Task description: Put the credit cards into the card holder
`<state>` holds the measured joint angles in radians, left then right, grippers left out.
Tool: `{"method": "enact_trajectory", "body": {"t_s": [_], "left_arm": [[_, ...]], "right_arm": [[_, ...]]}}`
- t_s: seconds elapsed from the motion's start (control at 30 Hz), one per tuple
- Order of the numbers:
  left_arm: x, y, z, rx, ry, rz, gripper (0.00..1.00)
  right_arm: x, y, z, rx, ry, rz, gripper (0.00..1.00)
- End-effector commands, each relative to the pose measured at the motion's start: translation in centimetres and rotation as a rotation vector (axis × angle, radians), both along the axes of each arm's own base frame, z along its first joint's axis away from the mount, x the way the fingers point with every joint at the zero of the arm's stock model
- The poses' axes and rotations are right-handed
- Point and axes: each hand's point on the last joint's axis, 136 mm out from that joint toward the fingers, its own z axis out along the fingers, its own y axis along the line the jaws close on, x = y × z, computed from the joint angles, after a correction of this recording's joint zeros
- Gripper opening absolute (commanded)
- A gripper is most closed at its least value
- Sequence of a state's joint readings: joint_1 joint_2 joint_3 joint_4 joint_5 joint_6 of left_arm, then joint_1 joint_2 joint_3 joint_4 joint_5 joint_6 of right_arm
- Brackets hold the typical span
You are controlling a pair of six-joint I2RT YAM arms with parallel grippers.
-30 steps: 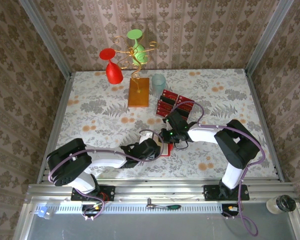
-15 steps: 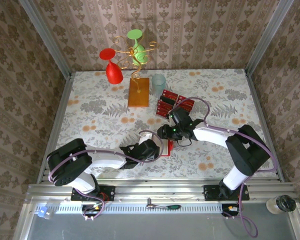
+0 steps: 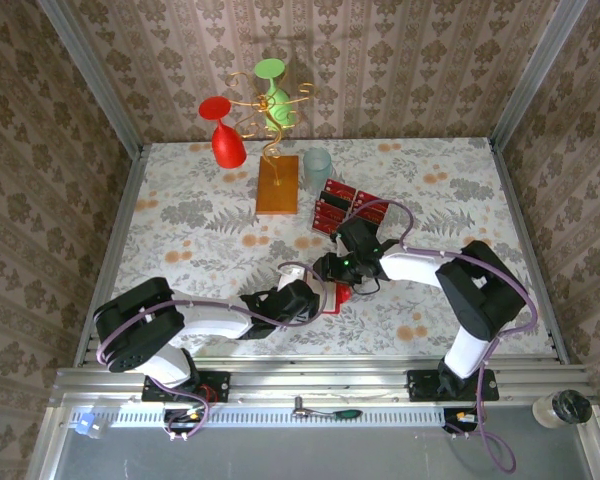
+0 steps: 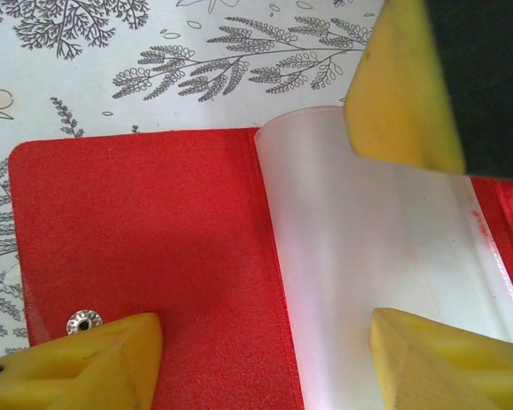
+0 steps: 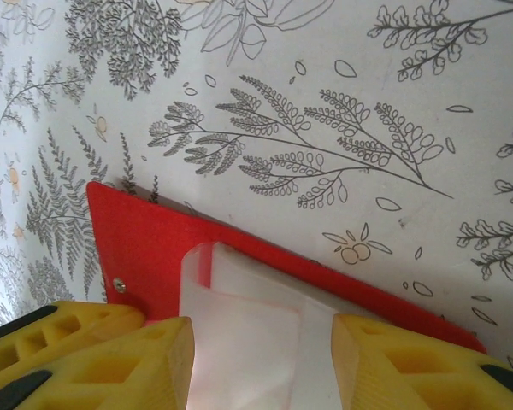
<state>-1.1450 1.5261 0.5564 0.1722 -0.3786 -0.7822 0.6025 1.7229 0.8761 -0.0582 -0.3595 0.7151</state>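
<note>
The card holder [image 3: 344,294] lies open on the floral table, red outside with a small snap dot [image 4: 84,322] and pale translucent sleeves [image 4: 368,256] inside. My left gripper [image 3: 318,296] is open low over it, its yellow fingers [image 4: 94,363] straddling the red cover and the sleeve. My right gripper [image 3: 338,272] is open too, and its fingers [image 5: 410,367] flank the raised pale sleeve [image 5: 248,342]. One right finger also shows in the left wrist view, at the top right. Several red credit cards [image 3: 338,206] with dark stripes rest in a clear tiered stand behind the grippers.
Behind the cards stand a pale cup [image 3: 317,165] and an orange block [image 3: 278,184] with a wire stem carrying a red glass [image 3: 223,135] and a green one [image 3: 275,95]. Patterned walls close in the table on three sides.
The right arm's elbow swung out to the right and came back, while its gripper stayed over the holder. The left arm has hardly moved.
</note>
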Motion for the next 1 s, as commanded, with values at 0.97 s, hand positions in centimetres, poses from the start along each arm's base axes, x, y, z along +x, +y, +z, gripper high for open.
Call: {"method": "enact_trajectory", "body": {"t_s": [0.97], "left_arm": [[0.9, 3.0, 7.0, -0.08, -0.156, 0.077, 0.83]], "right_arm": [[-1.0, 5.1, 5.8, 0.259, 0.038, 0.09, 0.49]]}}
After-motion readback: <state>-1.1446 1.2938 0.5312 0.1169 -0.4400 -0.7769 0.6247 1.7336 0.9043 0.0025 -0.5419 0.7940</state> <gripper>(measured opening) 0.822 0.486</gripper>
